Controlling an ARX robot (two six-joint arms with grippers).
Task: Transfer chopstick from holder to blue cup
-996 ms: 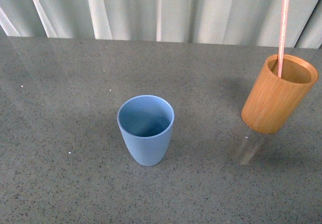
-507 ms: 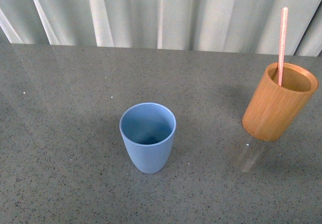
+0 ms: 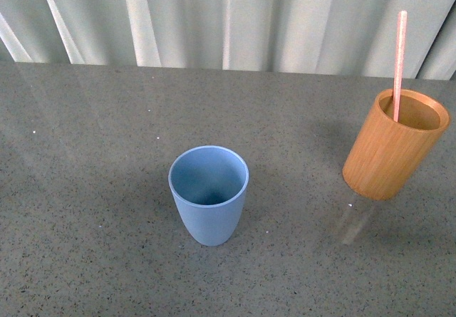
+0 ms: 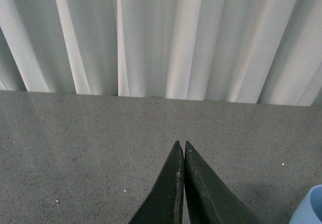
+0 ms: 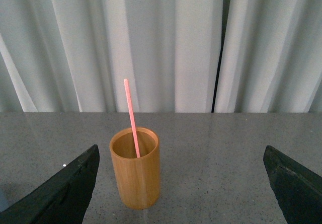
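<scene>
Soft, even light, faint shadows; dim reflection of holder (image 3: 394, 146) on glossy table (image 3: 85, 189) ahead of right gripper (image 5: 180, 147); sharp focus.

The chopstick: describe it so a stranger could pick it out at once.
On the grey speckled table before the white curtain, look right for the orange-brown wooden holder. The chopstick stands inside it: a thin pink stick rising well above the rim, unlike the squat blue cup.

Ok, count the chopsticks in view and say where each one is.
1. The chopstick stands in the holder, right of the blue cup, which looks empty. The holder's bottom is hidden, so another could lie there.
</scene>
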